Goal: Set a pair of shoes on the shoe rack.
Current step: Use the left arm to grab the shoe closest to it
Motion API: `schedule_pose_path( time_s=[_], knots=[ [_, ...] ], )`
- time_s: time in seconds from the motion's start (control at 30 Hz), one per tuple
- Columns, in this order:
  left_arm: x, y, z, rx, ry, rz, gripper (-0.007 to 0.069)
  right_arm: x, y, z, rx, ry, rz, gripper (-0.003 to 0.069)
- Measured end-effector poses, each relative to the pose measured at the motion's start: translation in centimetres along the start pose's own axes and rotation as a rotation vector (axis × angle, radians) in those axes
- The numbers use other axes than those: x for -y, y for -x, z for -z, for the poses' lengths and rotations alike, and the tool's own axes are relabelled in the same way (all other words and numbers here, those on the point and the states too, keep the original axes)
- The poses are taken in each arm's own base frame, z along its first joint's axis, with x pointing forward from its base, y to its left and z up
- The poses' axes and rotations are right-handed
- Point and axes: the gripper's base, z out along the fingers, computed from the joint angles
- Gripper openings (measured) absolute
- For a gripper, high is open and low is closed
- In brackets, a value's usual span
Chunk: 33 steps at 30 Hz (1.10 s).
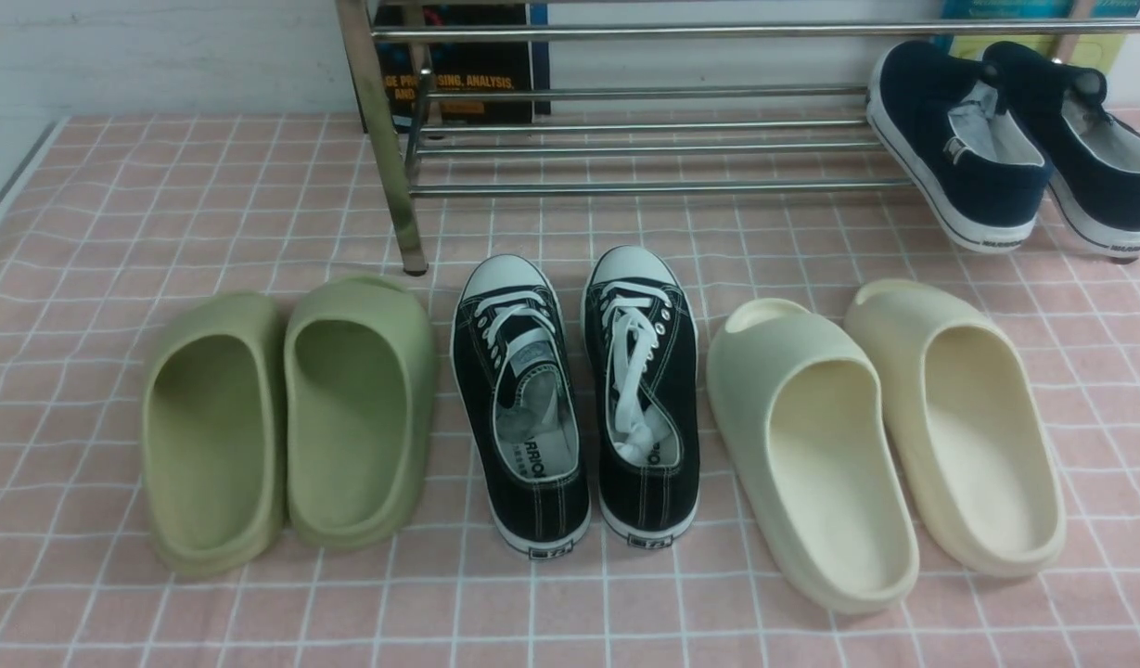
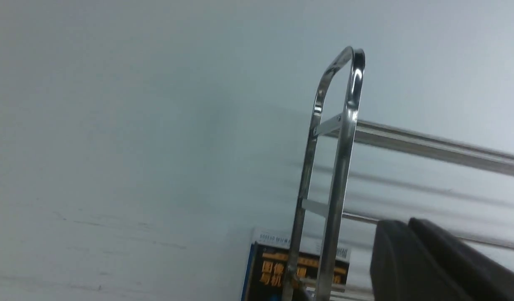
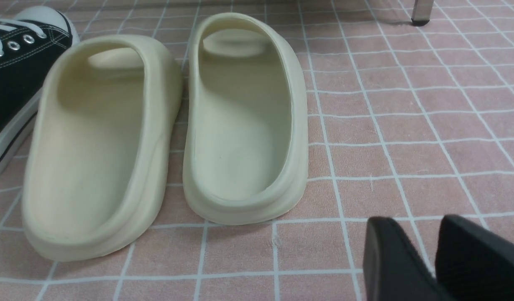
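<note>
Front: black sneakers [image 1: 523,501] on the pink checked worktop [image 1: 87,204], not on the shoe rack [image 1: 625,139]. Left wrist: left pincer [image 2: 408,228] squeezed together, shoe rack and white wall [image 2: 114,125] beyond. Right wrist: right pincer [image 3: 422,230] slightly apart, cream slides [image 3: 93,146] ahead, one of the black sneakers to their left.

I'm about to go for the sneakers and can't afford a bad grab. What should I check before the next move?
1. The black sneakers together on the worktop, toes toward rack: ok.
2. The shoe rack bars free left of the navy slip-ons: ok.
3. The left gripper open for a grasp: not ok, shut, facing the wall.
4. The right gripper over the sneakers: not ok, open but by the cream slides.
</note>
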Motion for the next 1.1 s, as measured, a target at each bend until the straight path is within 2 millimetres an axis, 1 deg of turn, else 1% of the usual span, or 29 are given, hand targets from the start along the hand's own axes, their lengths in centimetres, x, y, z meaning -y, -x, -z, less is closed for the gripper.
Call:
schedule_pose_path(
  time_s=[0.07,0.1,0.13,0.17,0.2,0.23,0.27,0.33,0.37,0.4,0.47,0.5,0.57,0.6,0.63,0.67,0.73,0.77,0.83,0.9,1.0,1.07,1.1],
  knots=[
    [0.3,1.1,-1.7,-0.116,0.008,-0.05,0.0003,0.0,0.0,0.0,0.0,0.0,0.0,0.0196],
    [0.3,1.1,-1.9,-0.128,0.009,-0.054,0.0002,0.0,0.0,0.0,0.0,0.0,0.0,0.0197],
    [0.3,0.8,-3.6,-0.248,0.017,-0.084,0.0002,0.0,0.0,0.0,0.0,0.0,0.0,0.0199],
    [0.3,0.8,-3.8,-0.253,0.018,-0.084,0.0002,0.0,0.0,0.0,0.0,0.0,0.0,0.0199],
    [0.2,-0.1,-5.5,-0.353,0.027,-0.082,0.0002,0.0,0.0,0.0,0.0,0.0,0.0,0.0202],
    [0.2,-0.3,-5.6,-0.361,0.029,-0.079,0.0002,0.0,0.0,0.0,0.0,0.0,0.0,0.0202],
    [0.0,-1.4,-6.8,-0.427,0.043,-0.043,0.0002,0.0,0.0,0.0,0.0,0.0,0.0,0.0205],
    [-0.2,-3.1,-8.1,-0.513,0.072,0.033,0.0002,0.0,0.0,0.0,0.0,0.0,0.0,0.0208],
    [-0.4,-4.6,-9.0,-0.591,0.093,0.077,0.0002,0.0,0.0,0.0,0.0,0.0,0.0,0.0209],
    [-0.4,-4.8,-9.2,-0.604,0.095,0.081,0.0002,0.0,0.0,0.0,0.0,0.0,0.0,0.0209],
    [-0.2,-6.1,-10.2,-0.719,0.096,0.101,0.0002,0.0,0.0,0.0,0.0,0.0,0.0,0.021],
    [0.4,-7.6,-11.3,-0.875,0.067,0.099,0.0002,0.0,0.0,0.0,0.0,0.0,0.0,0.0213],
    [1.5,-8.5,-12.7,-1.02,0.008,0.084,0.0002,0.0,0.0,0.0,0.0,0.0,0.0,0.0216],
    [2.1,-9.2,-13.3,-1.092,-0.022,0.072,0.0002,0.0,0.0,0.0,0.0,0.0,0.0,0.0216],
    [3.3,-10.0,-14.0,-1.186,-0.082,0.047,0.0003,0.0,0.0,0.0,0.0,0.0,0.0,0.0218],
    [3.5,-10.0,-14.3,-1.19,-0.092,0.043,0.0003,0.0,0.0,0.0,0.0,0.0,0.0,0.0218],
    [5.6,-12.0,-15.8,-1.318,-0.177,0.006,0.0006,0.0,0.0,0.0,0.0,0.0,0.0,0.0221],
    [5.9,-12.2,-15.8,-1.325,-0.19,0.002,0.0006,0.0,0.0,0.0,0.0,0.0,0.0,0.0222],
    [7.8,-14.1,-17.1,-1.389,-0.246,-0.023,0.0015,0.0,0.0,0.0,0.0,0.0,0.0,0.0227],
    [9.2,-15.7,-17.8,-1.432,-0.267,-0.027,0.0033,0.0,0.0,0.0,0.0,0.0,0.0,0.0229],
    [10.8,-17.6,-18.4,-1.478,-0.293,-0.036,0.0097,0.0,0.0,0.0,0.0,0.0,0.0,0.0232],
    [12.0,-18.7,-18.9,-1.502,-0.324,-0.062,0.0187,0.0,0.0,0.0,0.0,0.0,0.0,0.0235],
    [12.8,-19.4,-19.2,-1.514,-0.345,-0.09,0.0256,0.0,0.0,0.0,0.0,0.0,0.0,0.0237]
  ],
)
